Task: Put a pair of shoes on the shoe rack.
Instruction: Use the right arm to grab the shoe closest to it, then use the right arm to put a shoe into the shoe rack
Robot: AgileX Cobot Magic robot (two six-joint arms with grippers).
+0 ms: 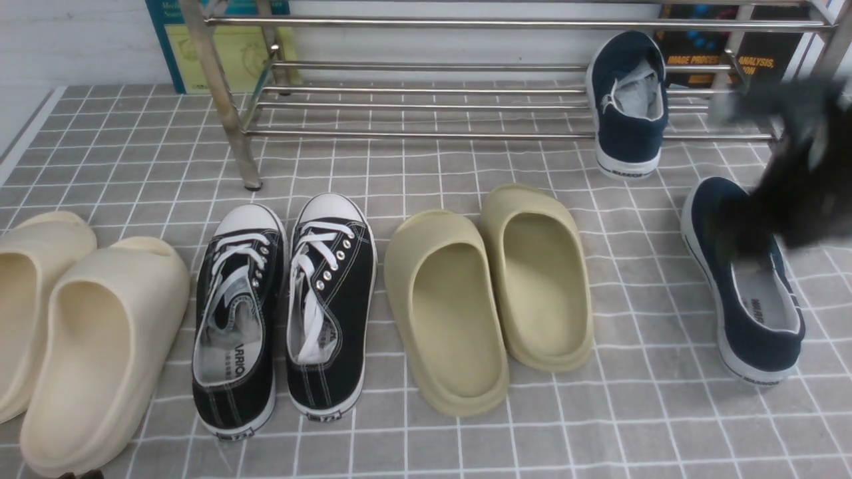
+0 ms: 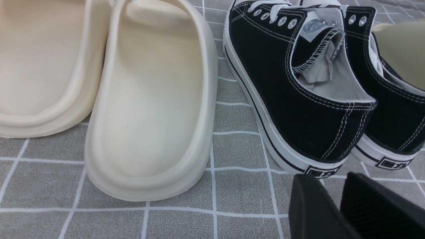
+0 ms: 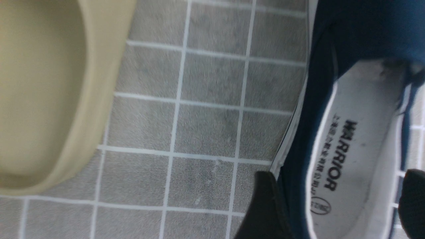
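Navy slip-on (image 1: pixel 629 126) on the shoe rack (image 1: pixel 432 106) lower bars, right end, heel toward me, second navy slip-on (image 1: pixel 752 313) on the checked cloth (image 1: pixel 426 439) in front, my right pincer (image 3: pixel 335 196) spread wide astride it, olive slides (image 1: pixel 539 279) beside, my left pincer (image 2: pixel 332 196) empty behind the black sneakers (image 1: pixel 329 299), closure unclear.

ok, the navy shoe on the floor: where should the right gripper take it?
Probably across the heel half, coming down from above with one finger on each sidewall. The navy shoe sits flat on its sole, opening up, heel towards the robot. Its sides are narrow there, and the right gripper straddles them, open.
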